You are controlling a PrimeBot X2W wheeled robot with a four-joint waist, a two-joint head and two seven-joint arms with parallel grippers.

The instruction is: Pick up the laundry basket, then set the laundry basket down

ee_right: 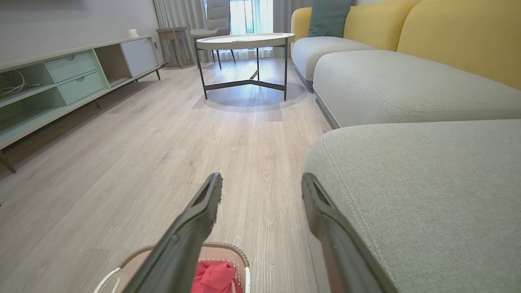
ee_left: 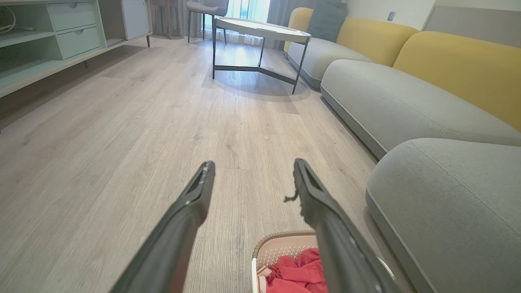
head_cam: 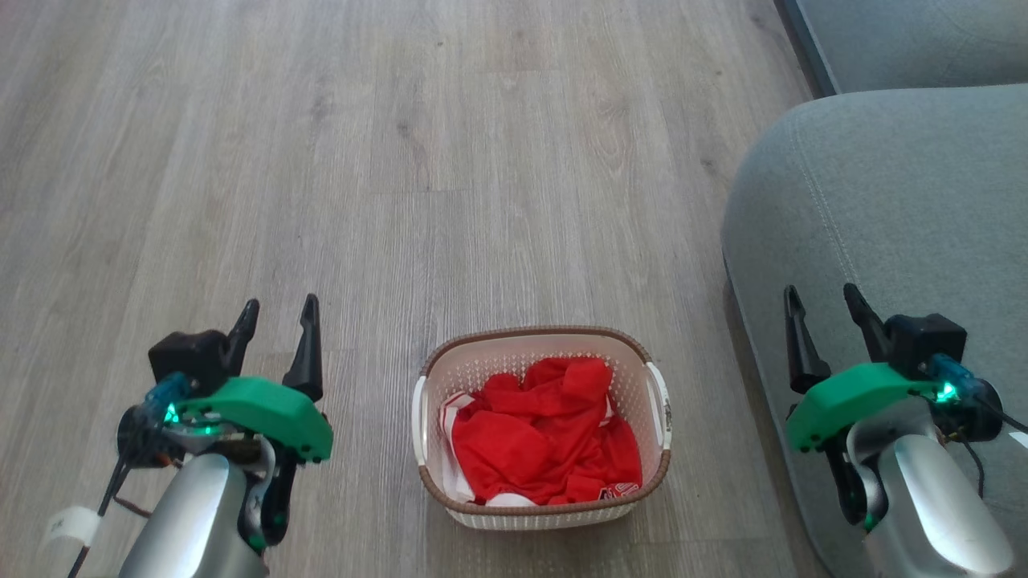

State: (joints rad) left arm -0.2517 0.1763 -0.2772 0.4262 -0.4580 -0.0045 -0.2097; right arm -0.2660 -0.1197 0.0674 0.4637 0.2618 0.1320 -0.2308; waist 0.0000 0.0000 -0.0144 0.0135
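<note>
Laundry basket (head_cam: pixel 554 514) between left hand (head_cam: pixel 281 301), right hand (head_cam: pixel 820 288)

Daylight comes in through the window (ee_right: pixel 248 16) behind the table (ee_right: pixel 244 40), burning the panes out to white and laying a pale glare on the floor (ee_right: pixel 240 69) beneath it. The table's shadow falls on the near side, toward the cameras. Nearer than the table the light is soft, even and bright, with only a faint shadow along the foot of the sofa (head_cam: pixel 883 201). Both wrist views bow straight lines at their edges, most on the cabinet (ee_left: pixel 49 44) left of the table, and the fingers (ee_left: pixel 179 236) blur close up.
</note>
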